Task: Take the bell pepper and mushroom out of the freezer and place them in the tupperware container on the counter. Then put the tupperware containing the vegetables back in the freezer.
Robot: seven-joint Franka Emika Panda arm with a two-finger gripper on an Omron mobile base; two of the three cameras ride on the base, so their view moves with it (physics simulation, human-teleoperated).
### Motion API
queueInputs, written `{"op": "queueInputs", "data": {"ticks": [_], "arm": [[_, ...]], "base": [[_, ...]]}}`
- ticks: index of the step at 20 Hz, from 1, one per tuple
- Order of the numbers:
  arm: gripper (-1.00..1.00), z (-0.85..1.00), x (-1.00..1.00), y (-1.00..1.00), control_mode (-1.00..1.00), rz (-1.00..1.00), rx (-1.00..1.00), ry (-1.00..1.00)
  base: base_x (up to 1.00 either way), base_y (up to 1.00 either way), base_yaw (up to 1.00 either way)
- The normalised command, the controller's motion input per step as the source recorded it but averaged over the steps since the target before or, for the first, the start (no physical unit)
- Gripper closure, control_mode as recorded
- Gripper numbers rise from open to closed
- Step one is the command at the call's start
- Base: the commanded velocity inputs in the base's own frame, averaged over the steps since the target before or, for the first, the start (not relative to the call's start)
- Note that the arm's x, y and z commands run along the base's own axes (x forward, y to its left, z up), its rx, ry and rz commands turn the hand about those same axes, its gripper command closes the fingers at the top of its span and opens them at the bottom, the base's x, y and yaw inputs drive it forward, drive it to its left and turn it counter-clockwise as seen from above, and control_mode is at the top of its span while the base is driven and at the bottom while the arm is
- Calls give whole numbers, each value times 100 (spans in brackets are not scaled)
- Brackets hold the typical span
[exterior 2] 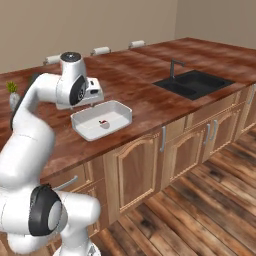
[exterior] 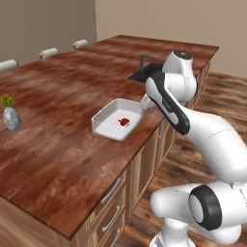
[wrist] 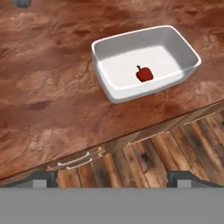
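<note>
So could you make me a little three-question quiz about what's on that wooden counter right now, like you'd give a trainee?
1. True or false: the bell pepper lies inside the tupperware container.
2. Which is set into the counter beyond the container? A) a stove B) a dark sink C) a toaster
3. Fill in: the claw holds nothing; its fingers stand ____.

Key:
1. True; it is the one vegetable in the box, the mushroom has not joined it.
2. B
3. open
</note>
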Motion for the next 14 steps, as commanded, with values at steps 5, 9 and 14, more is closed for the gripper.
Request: {"op": "queueInputs", "data": {"ticks": [5, 9, 14], "arm": [[-100, 25, -100, -3, -100, -17, 0, 19], [-100, 17, -96, 0, -100, -11, 2, 1], [-100, 25, -93, -2, -100, -8, 9, -11]], "base": [[0, 0, 0], [0, 0, 0], [0, 0, 0]]}}
